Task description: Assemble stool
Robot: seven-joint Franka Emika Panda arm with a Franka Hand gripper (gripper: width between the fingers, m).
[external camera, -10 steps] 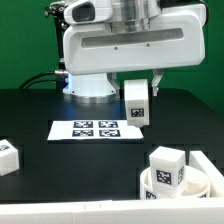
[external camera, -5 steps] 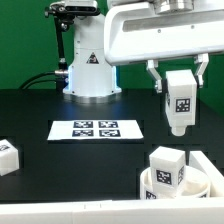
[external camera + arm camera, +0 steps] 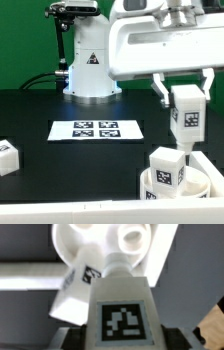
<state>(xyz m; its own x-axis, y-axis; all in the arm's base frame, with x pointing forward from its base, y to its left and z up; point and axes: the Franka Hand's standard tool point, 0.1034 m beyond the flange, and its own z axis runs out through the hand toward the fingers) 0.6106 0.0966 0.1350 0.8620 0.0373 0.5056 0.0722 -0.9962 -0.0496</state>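
A white tagged stool leg (image 3: 187, 118) is held upright, clamped between the fingers (image 3: 160, 92), just above the round seat (image 3: 203, 183). A second leg (image 3: 166, 166) is seen standing in the seat, on the black surface (image 3: 60, 170).

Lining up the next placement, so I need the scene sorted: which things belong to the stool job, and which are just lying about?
Job: seat; standing leg in the seat; held leg in the gripper; loose leg at the exterior view's left edge.
Lying about: marker board; table.
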